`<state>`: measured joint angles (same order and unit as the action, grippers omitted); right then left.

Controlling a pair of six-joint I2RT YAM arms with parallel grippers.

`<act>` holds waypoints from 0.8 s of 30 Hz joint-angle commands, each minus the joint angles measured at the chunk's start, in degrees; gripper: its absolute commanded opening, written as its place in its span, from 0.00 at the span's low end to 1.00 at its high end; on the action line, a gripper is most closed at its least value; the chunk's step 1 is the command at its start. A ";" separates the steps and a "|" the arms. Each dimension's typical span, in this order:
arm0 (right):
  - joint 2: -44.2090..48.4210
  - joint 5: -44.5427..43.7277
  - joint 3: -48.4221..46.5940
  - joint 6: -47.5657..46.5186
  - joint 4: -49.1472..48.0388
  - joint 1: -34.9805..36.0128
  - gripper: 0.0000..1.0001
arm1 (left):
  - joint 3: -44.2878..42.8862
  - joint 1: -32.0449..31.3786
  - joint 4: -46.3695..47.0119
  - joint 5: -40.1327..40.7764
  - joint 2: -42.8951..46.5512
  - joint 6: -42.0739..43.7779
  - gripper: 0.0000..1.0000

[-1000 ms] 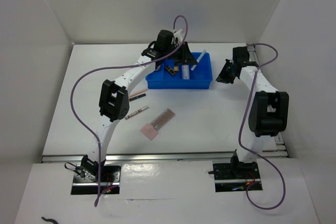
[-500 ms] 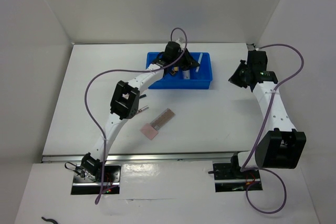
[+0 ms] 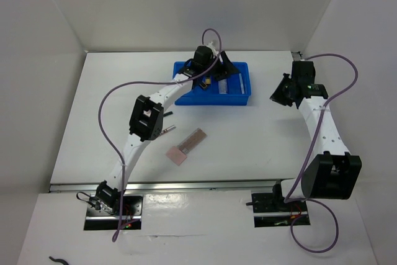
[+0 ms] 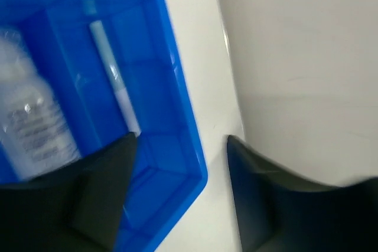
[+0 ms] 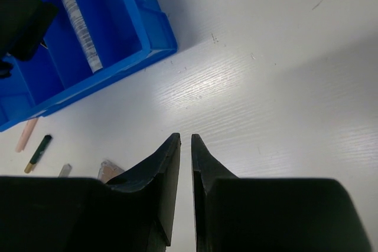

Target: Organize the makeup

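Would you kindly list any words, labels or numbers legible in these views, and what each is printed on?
None can be read.
The clear tube in the blue tray carries print, too blurred to make out.
No other lettering shows.

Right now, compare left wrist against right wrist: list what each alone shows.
Left wrist only: a clear printed tube in the blue plastic tray. Right wrist only: a slim pink pencil and a dark gold-tipped stick outside the tray, and the shut right gripper. Both: the tray, with a pale slim stick in its end compartment, likely the same one.
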<state>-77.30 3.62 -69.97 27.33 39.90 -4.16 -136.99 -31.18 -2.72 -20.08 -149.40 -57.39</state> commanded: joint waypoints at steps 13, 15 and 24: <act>5.84 -0.98 1.07 -1.32 0.79 0.30 0.25 | 51.53 13.14 -21.01 25.19 52.35 35.85 0.59; 5.84 -0.28 1.07 -1.32 0.79 0.82 0.25 | 52.35 18.16 -21.01 21.24 51.85 38.04 0.59; 4.70 0.25 -0.69 -1.32 0.79 1.35 0.26 | 42.42 20.72 -31.91 20.17 37.17 49.37 0.91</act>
<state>-72.88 3.70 -69.63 26.87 40.36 -3.66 -92.82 -9.98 -29.61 1.48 -110.98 -14.39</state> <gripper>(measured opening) 0.260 0.906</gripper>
